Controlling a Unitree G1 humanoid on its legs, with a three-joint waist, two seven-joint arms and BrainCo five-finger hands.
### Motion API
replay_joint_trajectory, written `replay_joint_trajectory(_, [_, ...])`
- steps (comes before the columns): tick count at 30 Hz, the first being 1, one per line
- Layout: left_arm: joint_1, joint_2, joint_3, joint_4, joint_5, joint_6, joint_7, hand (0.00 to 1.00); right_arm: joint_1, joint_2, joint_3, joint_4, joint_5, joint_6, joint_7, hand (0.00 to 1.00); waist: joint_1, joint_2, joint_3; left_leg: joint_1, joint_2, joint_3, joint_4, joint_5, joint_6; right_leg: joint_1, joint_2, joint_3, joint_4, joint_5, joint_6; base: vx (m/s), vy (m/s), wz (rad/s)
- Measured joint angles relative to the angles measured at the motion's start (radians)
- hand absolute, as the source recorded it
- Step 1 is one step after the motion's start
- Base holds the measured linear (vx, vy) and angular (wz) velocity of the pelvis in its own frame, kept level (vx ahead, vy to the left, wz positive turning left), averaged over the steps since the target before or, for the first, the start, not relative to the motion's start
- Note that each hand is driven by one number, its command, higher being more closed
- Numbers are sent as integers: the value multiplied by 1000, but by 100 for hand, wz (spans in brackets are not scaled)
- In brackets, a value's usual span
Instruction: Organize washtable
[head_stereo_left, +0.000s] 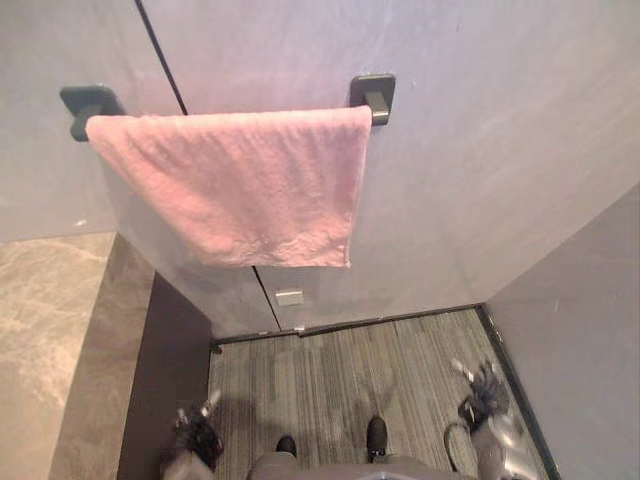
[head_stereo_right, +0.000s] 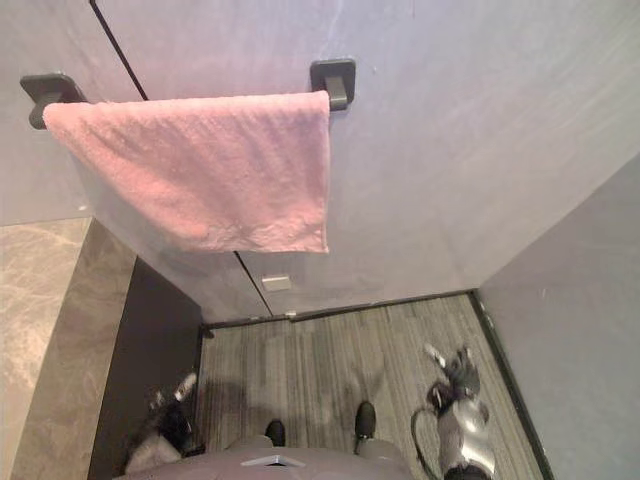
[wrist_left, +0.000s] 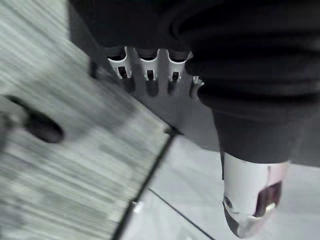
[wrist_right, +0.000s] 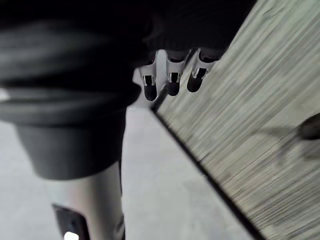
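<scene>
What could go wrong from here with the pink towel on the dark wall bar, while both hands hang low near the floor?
1. The pink terry towel is only draped over the dark metal bar; a pull at one side could slide it off.
2. The left hand hangs open close to the dark cabinet side, the right hand near the grey side wall; lifting either might strike these.

Both arms are hanging low, hands empty.
The left hand (head_stereo_left: 196, 434) is hanging at the robot's left side and the right hand (head_stereo_left: 486, 393) at its right, each with fingers (wrist_left: 146, 67) relaxed, thumb (wrist_left: 250, 200) standing apart, gripping nothing.
</scene>
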Motion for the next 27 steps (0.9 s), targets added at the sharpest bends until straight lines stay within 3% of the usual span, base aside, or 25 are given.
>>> replay_joint_trajectory(2, [16,-24,46,120,14,24,-10,0,19,11,-57,153,-33,21,0,0,-8,4,-10,29,-1,13,-9,-2,2,19,0,8,0,-4,2,30,18,-13])
replay_joint_trajectory(7, [28,-34,96,208,56,44,-18,0,28,18,-159,354,-41,52,8,0,-21,12,-27,48,-6,33,-13,-5,7,33,-4,25,0,-7,6,-29,22,-12])
replay_joint_trajectory(12, [25,-35,101,215,183,57,-15,0,30,23,-181,363,-42,69,11,0,-29,10,-46,70,-5,47,-27,-10,0,45,-6,40,0,-16,-3,-50,12,-10])
replay_joint_trajectory(15, [24,-36,80,195,191,51,-16,0,11,23,-139,360,-84,70,14,0,-35,9,-33,50,-2,17,4,-11,-2,34,-6,11,48,-41,-6,-51,-20,33])
replay_joint_trajectory(18, [22,-41,73,156,178,40,-13,0,-40,17,-61,338,-120,70,14,0,-32,17,10,-27,7,-47,92,-30,-8,-9,-13,-54,143,-92,-15,-114,-35,67])
replay_joint_trajectory(19, [14,-44,74,146,159,34,-10,0,-71,19,-14,301,-131,71,14,0,-22,3,32,-76,10,-73,132,-33,-12,-47,-15,-78,194,-112,-21,-176,-67,70])
replay_joint_trajectory(21, [-2,-44,73,143,151,34,5,0,-127,23,33,241,-145,70,12,0,-11,19,51,-164,11,-149,160,-12,-21,-125,-10,-122,272,-141,-49,-102,-109,94])
replay_joint_trajectory(22, [-21,-39,89,144,149,34,14,0,-153,44,44,207,-144,69,13,0,-21,-12,53,-162,6,-134,96,11,-6,-150,-32,-143,272,-148,-73,347,-236,121])
replay_joint_trajectory(23, [-38,-51,115,132,148,33,19,0,-197,48,44,166,-144,61,10,0,-13,0,87,-244,66,-5,389,-42,22,-178,-53,-200,338,-159,-87,526,-218,111])
replay_joint_trajectory(25, [-15,-88,125,137,146,39,23,0,-205,29,39,107,-142,44,12,0,-6,55,89,-259,138,69,702,-135,12,-187,-49,-252,402,-194,-101,654,-98,63])
replay_joint_trajectory(26, [-3,-102,122,143,160,39,20,0,-203,21,34,107,-140,38,12,0,-10,88,80,-207,149,87,792,-148,9,-176,-53,-280,403,-198,-103,465,43,64])
replay_joint_trajectory(27, [-3,-101,114,155,165,40,19,0,-199,18,26,112,-139,38,12,0,-15,97,75,-167,150,88,797,-145,4,-167,-56,-292,399,-197,-101,187,90,85])
